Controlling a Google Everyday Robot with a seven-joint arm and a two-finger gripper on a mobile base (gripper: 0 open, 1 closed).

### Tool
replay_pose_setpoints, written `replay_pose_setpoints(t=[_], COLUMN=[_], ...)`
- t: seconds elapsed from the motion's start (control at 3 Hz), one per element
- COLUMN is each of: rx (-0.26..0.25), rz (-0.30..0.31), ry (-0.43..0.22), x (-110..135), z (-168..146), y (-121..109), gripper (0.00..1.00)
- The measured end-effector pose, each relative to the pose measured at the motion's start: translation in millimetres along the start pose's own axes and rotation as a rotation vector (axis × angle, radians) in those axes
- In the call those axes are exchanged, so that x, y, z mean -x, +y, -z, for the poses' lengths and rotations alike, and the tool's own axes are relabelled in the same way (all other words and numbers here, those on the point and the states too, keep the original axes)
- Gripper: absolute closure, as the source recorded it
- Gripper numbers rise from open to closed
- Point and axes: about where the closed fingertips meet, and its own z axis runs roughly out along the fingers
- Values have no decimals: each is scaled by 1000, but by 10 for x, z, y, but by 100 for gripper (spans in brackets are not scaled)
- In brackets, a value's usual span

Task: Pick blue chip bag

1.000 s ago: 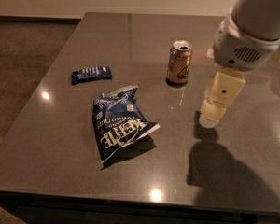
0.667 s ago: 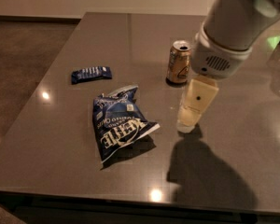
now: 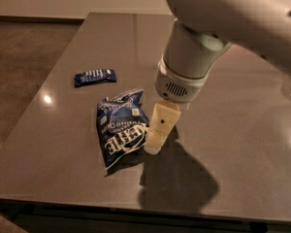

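The blue chip bag [image 3: 120,126] lies flat on the grey table [image 3: 242,144], dark navy foil with white block lettering. My gripper [image 3: 153,147] hangs from the big white arm [image 3: 194,57] and reaches down just at the bag's right edge, its cream fingertips [image 3: 157,130] well above the table top. It holds nothing that I can see.
A small flat blue packet [image 3: 95,76] with white print lies on the table behind and left of the bag. The arm hides the gold can. The table's front edge [image 3: 136,200] runs close below the bag, and the floor [image 3: 19,67] is at the left.
The arm has swung left and forward across the table, from beside the gold can to the chip bag's right edge. It now covers the can. The bag and packet have not moved.
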Motion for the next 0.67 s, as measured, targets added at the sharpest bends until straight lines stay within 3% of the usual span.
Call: replay_pose_setpoints(t=[0.33, 0.67], rx=[40, 57], rz=[7, 8], ry=[6, 6], x=[206, 300], z=[-337, -485], y=[70, 97], gripper=[0, 0])
